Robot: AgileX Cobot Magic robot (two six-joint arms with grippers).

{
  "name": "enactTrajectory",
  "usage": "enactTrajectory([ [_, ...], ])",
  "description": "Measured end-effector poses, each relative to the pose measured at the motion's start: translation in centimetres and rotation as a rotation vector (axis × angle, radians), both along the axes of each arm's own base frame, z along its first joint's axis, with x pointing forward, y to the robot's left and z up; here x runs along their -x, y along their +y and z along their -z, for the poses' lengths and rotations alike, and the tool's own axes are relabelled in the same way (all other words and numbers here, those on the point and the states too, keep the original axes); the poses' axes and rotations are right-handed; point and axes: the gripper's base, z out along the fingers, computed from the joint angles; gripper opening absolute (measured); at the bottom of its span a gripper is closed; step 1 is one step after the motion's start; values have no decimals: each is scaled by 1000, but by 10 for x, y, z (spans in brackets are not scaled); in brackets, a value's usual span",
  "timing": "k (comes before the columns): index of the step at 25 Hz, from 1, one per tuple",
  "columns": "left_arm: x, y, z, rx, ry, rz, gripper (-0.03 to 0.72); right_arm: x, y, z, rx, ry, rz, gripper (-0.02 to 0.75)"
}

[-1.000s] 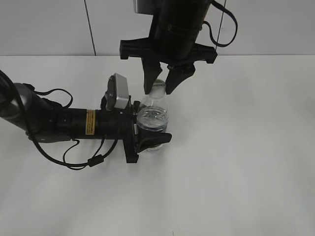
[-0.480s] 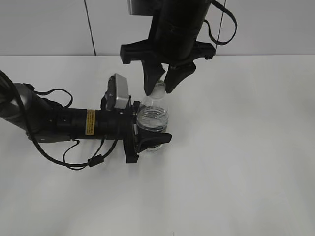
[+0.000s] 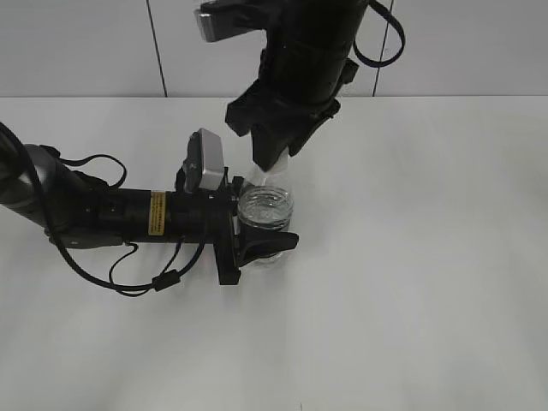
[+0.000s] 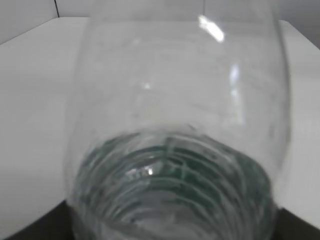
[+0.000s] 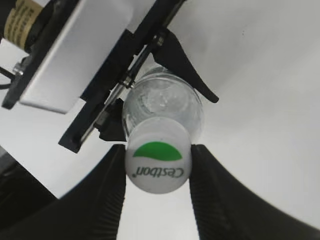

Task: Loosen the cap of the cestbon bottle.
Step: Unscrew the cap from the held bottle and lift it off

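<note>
Since a second ago the right gripper [image 5: 157,165] had been rotated, clamped on the cap [image 5: 156,161]. The light, slippery cestbon bottle [image 3: 265,214] was held at nine o'clock by the left gripper [image 3: 257,229].

right gripper [image 3: 272,158] rotated, jaws closed on cap [image 5: 157,154]

A plain white desk [image 3: 411,282] fills the foreground under even light. Behind it stands a pale panelled wall [image 3: 77,47] with dark vertical seams.
</note>
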Motion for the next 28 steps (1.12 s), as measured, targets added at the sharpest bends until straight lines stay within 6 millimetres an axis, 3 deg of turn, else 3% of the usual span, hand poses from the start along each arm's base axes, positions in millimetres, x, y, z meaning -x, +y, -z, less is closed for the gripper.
enactTrajectory([
  [21,1,0,1,-8,-2,13,408,0,-1,0,68,-163,-618,300],
  [28,2,0,1,-14,-4,26,408,0,-1,0,83,-192,-753,300],
])
